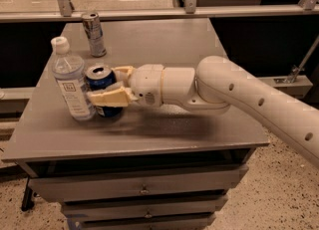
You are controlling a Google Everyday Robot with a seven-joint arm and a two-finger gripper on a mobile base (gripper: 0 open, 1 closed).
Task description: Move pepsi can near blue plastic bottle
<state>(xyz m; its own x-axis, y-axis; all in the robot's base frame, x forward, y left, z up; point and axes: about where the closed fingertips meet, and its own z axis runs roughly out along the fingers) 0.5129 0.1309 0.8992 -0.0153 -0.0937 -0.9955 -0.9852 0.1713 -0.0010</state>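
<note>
The pepsi can (101, 82), short and dark blue with a silver top, stands upright on the grey table (164, 124), touching or almost touching the blue plastic bottle (70, 82). The bottle is clear and bluish with a white cap and a white label, and stands upright at the can's left. My gripper (107, 83) reaches in from the right on a white arm. Its tan fingers (110, 97) sit on either side of the can and are opening.
A slim silver-grey can (93, 34) stands upright at the back left of the table. Drawers (144, 190) run below the table's front edge. A metal railing (159, 12) runs behind the table. My arm crosses the table's right half.
</note>
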